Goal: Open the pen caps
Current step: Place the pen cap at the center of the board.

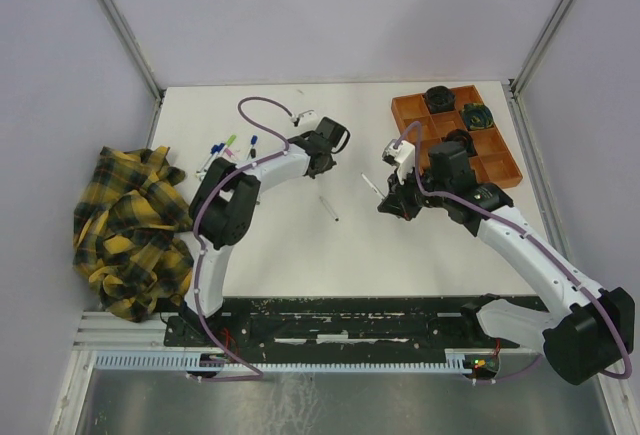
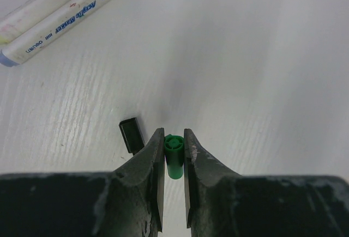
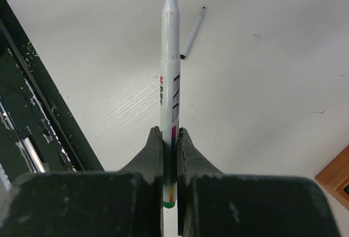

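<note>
My left gripper (image 2: 174,136) is shut on a small green pen cap (image 2: 174,158), held just above the white table; it shows at the table's middle back in the top view (image 1: 325,145). A black cap (image 2: 131,134) lies just left of its fingertips. My right gripper (image 3: 170,133) is shut on a white pen barrel (image 3: 170,57) whose green tip is bare. In the top view this gripper (image 1: 387,198) and its pen (image 1: 371,184) are right of centre. More coloured caps and pens (image 1: 225,150) lie at the back left.
Another thin pen (image 3: 192,32) lies on the table ahead of the held one (image 1: 328,207). Two capped white markers (image 2: 60,16) lie beyond the left gripper. An orange tray (image 1: 500,167) with black round objects stands at the back right. A yellow plaid cloth (image 1: 130,230) lies at the left.
</note>
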### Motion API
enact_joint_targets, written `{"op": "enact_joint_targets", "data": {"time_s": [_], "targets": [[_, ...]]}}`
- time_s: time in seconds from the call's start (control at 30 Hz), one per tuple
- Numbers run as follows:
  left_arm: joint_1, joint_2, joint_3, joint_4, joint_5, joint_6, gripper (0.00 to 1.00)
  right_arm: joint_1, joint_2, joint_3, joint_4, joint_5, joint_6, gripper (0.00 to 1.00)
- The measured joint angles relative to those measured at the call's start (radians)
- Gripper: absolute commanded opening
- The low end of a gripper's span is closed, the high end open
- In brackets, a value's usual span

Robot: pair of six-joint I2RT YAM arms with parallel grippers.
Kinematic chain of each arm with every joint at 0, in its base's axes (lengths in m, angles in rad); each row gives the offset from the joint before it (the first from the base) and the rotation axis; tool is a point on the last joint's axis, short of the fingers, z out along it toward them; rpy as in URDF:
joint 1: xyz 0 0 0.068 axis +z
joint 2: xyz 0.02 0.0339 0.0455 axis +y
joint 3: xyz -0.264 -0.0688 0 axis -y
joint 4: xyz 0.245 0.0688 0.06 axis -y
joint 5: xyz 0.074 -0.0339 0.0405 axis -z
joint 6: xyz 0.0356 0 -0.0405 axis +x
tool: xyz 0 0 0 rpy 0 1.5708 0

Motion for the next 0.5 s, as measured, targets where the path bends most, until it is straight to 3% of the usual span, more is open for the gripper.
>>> {"op": "enact_joint_targets", "data": {"time_s": [0.5], "targets": [[0.013,0.024,0.013,-0.038,-0.001,0.0,0.25,-0.005,0.0,0.0,-0.003,0.0,0.0,0.0]]}}
